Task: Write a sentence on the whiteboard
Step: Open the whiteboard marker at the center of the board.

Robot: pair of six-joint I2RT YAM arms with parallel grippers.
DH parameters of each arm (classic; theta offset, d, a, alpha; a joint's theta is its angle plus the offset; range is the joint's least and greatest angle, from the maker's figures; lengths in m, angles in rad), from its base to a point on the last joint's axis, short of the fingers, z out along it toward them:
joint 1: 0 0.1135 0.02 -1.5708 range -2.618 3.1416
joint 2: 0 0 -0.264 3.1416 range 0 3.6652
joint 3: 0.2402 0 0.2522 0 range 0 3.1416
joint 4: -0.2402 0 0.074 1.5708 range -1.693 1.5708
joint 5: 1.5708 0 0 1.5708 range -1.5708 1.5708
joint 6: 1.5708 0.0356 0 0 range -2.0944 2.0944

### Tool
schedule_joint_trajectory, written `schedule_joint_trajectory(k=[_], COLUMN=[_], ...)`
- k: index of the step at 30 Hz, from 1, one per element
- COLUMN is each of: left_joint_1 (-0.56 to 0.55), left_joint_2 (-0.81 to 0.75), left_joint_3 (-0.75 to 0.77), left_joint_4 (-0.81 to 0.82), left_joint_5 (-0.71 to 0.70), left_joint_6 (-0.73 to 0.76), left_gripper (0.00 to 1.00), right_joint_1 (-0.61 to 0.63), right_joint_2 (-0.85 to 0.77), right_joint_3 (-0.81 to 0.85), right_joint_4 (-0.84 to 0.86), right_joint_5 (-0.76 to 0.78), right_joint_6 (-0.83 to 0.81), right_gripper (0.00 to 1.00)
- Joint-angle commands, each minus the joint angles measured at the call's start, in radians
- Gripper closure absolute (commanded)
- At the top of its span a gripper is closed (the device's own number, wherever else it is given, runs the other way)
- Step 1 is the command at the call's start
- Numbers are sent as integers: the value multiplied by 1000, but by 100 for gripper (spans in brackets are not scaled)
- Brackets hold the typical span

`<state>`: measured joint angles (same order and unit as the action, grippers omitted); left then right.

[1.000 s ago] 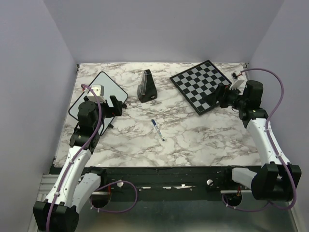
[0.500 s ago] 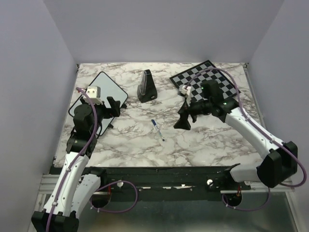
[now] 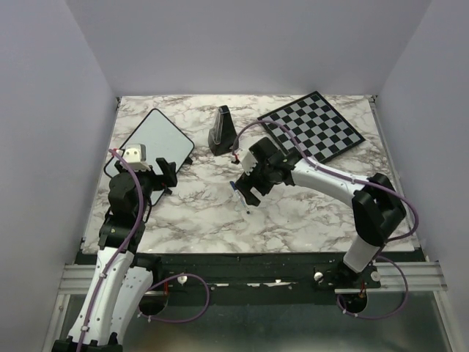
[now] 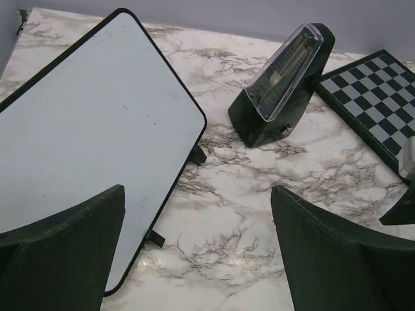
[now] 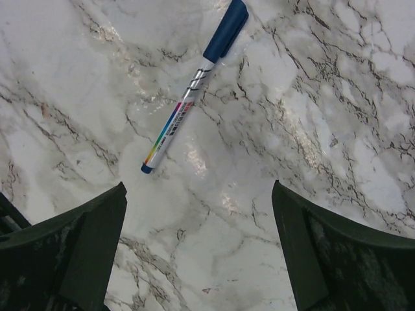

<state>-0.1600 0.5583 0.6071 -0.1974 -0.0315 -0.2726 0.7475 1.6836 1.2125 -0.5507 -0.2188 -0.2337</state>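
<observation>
Left wrist: whiteboard partly off-frame

Capped blue marker lies on marble table, tool spread wide

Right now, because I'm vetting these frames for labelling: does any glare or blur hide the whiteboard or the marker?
Left wrist view: the whiteboard is sharp and evenly lit, only a soft sheen on the table beside it. Right wrist view: the marker is crisp, with bright patches on the marble beside it. Top view: even light, marker tiny.
</observation>
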Motion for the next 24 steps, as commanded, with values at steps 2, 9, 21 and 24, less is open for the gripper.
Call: schedule_joint_trajectory(k=[2, 9, 21, 24], left_joint_1=[16, 16, 16, 17], left_joint_2=[-20, -41, -43, -43], left_joint_3=[2, 0, -3, -3], left_joint_4=[-7, -5, 1, 3], left_joint_5=[-15, -24, -2, 8], left_joint_6=[-13, -11, -11, -11], left_gripper=[1, 1, 1, 1], right_joint_1=[62, 81, 102, 102], right_joint_2=[125, 227, 306, 307], right_joint_3=[96, 166, 182, 171], right_joint_4=[11, -25, -46, -49], right_joint_5=[94, 105, 183, 211], right_joint_6=[80, 93, 86, 83], right_gripper=[6, 20, 43, 53])
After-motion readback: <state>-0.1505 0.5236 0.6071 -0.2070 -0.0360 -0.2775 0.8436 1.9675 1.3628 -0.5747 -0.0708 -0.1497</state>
